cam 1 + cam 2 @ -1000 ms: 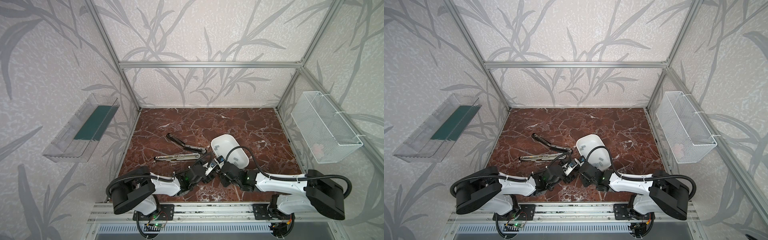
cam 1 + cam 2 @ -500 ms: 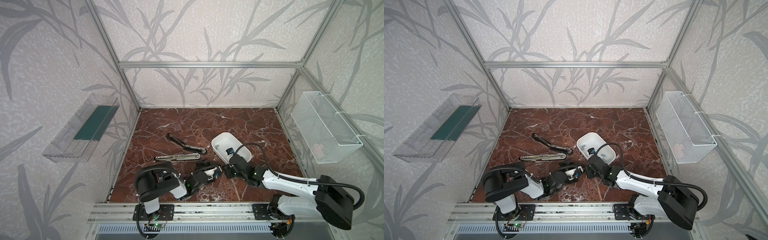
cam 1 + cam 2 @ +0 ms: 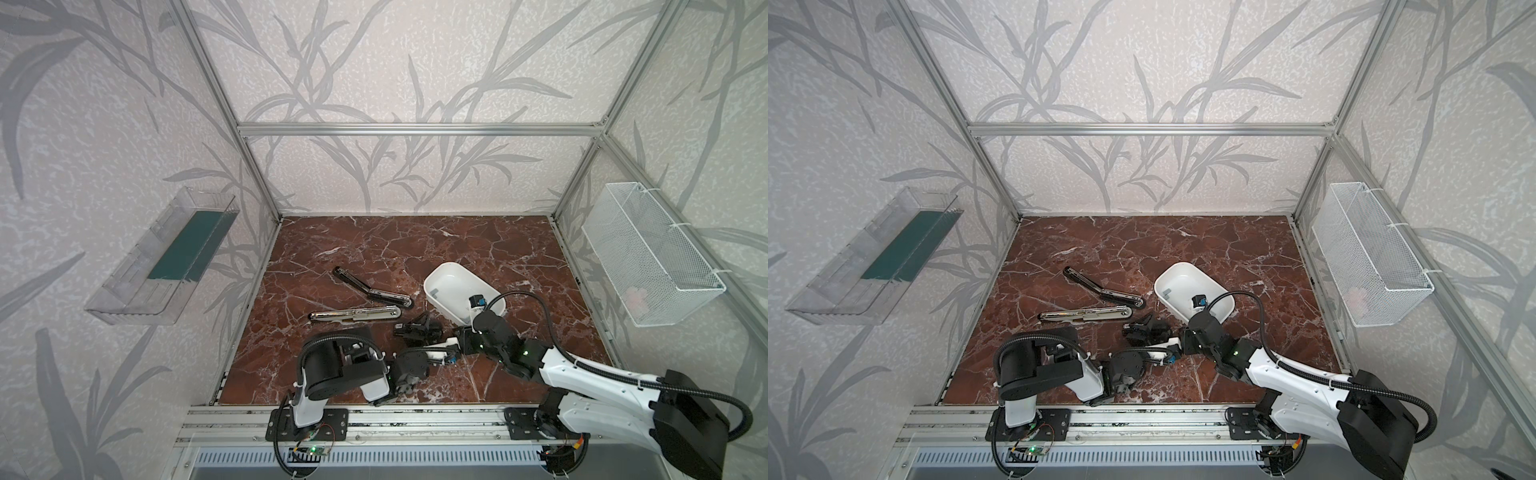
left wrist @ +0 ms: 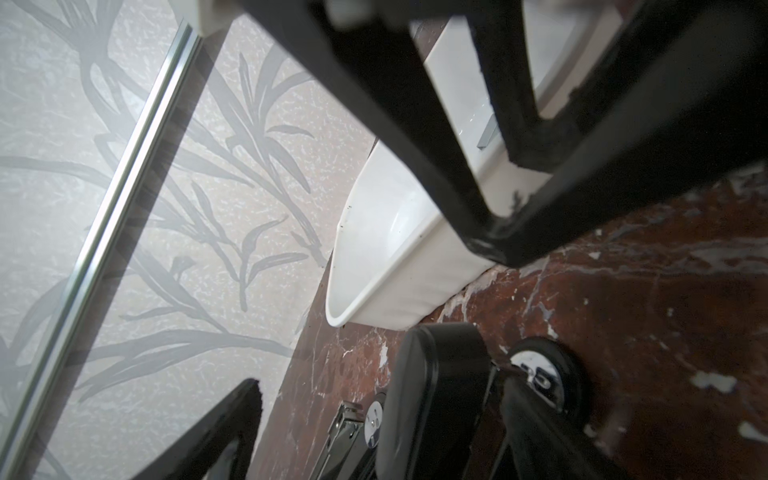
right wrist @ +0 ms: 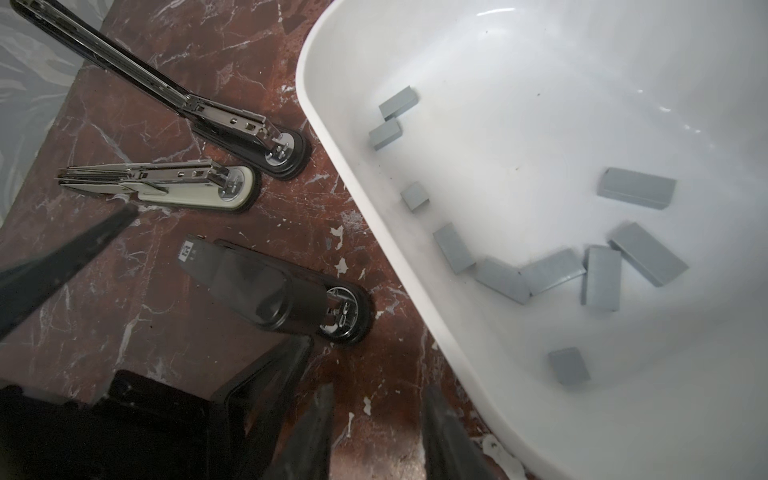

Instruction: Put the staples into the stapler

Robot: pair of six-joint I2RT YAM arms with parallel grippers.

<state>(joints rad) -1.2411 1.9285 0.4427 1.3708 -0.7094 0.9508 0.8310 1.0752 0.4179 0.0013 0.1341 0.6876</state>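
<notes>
A: What is hard to read from above?

B: In both top views the left gripper (image 5: 220, 272) and the black stapler (image 5: 270, 291) merge into one dark lump. The right wrist view sorts them out. The fingers (image 5: 62, 266) stand wide apart, released, with the stapler lying on the table between them. I cannot tell whether either finger touches it.

A: And the right gripper (image 5: 380, 392)?

B: From above it is tucked under its own wrist. In its own camera the two tips rise blurred from the picture's bottom edge. They are parted, with bare tabletop between them, just beside the white tray (image 5: 332, 137).

A: Where are the staples (image 5: 550, 272)?

B: In that tray, as loose grey strips lying flat on its floor (from above the right arm covers the tray's near end, so few show). The left wrist view is mostly blurred black finger, with a slice of tray behind.

A: Any other staplers?

B: Two, left of the tray, both laid open. One is a long black stapler (image 3: 372, 286). The other, nearer the arms, is a cream-based stapler (image 3: 353, 319).

A: And the surroundings?

B: The tabletop (image 3: 478, 241) is red-brown with a marble look. The walls (image 3: 415, 83) are papered in grey leaves, with an aluminium frame (image 3: 415, 129). A clear shelf (image 3: 137, 291) hangs on the left wall. A white wire basket (image 3: 648, 257) hangs on the right wall, holding something pale I can't identify.
</notes>
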